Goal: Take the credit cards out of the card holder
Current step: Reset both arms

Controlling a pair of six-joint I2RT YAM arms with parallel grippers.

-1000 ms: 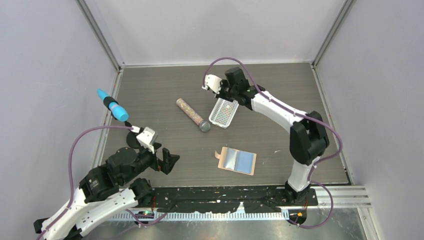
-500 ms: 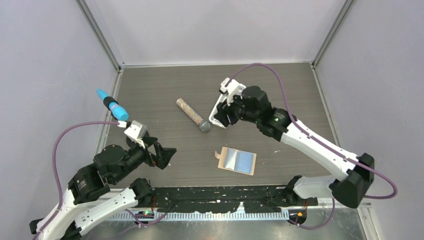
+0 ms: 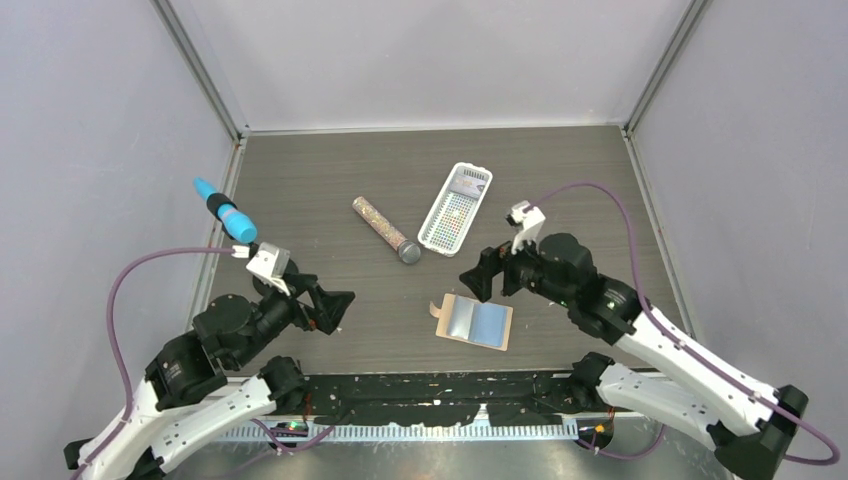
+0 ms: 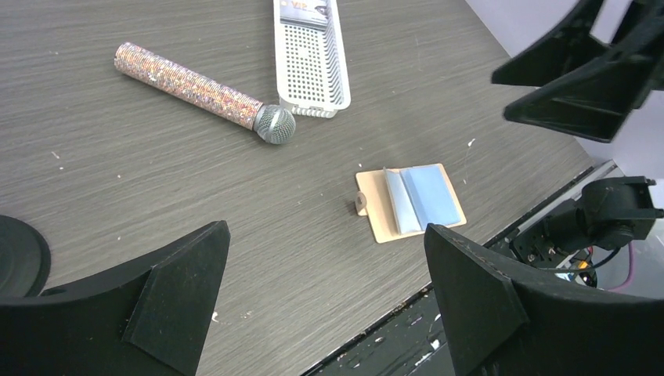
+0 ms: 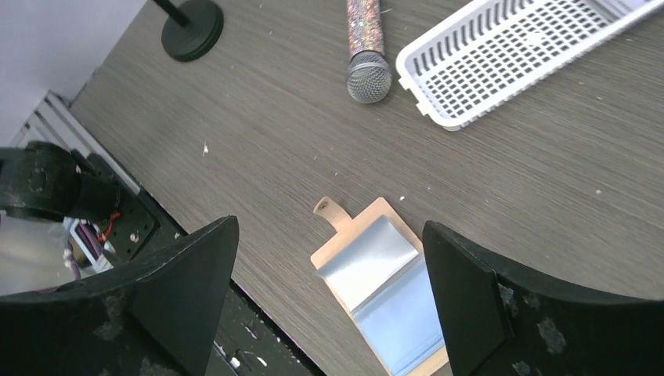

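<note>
The right gripper (image 3: 490, 283) hangs with its fingers spread wide and nothing between them, high above and slightly beyond the card holder (image 3: 477, 321). In its wrist view the card holder (image 5: 384, 286) sits between the two dark fingers, low in the picture. The holder lies flat on the table (image 3: 330, 180), opened out with its shiny pockets facing up. Its long axis runs roughly along the way this gripper points. The small tab end points toward the left arm's side, and the bluer pocket is at the opposite end. Whether cards sit inside those pockets cannot be told. The left gripper (image 3: 335, 312) is likewise spread open and empty. It is aimed toward the holder from well apart, and the card holder (image 4: 411, 202) appears ahead of it, nearer its right finger, with the tab turned toward it. Beyond the right gripper, on its far side, stands a white slotted basket (image 3: 433, 210). A printed card (image 3: 468, 184) lies in the end of the basket farthest from the gripper. Just beside the basket's near end rests a glitter-handled microphone (image 3: 385, 229), its grey mesh head close to the basket corner. Beyond the left gripper, a blue pen-like object (image 3: 225, 213) leans on a black stand.
</note>
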